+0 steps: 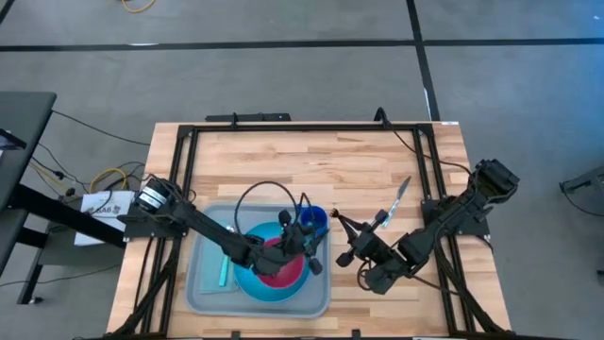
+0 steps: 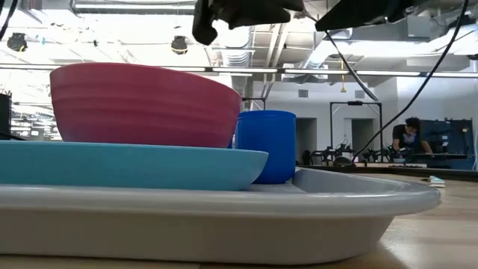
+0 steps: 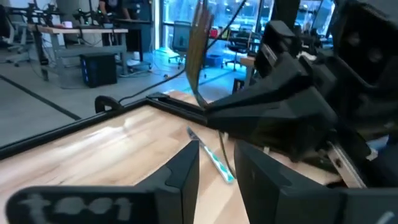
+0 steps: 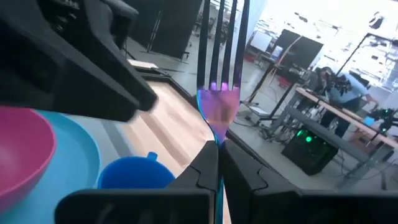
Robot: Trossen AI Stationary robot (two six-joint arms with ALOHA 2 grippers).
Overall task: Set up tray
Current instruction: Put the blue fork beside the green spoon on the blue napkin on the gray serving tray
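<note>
your right gripper, jaws clamped on a fork, hangs at the tray's three o'clock; left gripper jaws narrowly parted by the cup. next, lower the fork onto the tray.

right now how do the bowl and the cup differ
The bowl is pink, wide and shallow, and sits on the blue plate. The cup is dark blue, narrow and taller for its width, and stands beside the plate. Both are upright on the tray.
</note>
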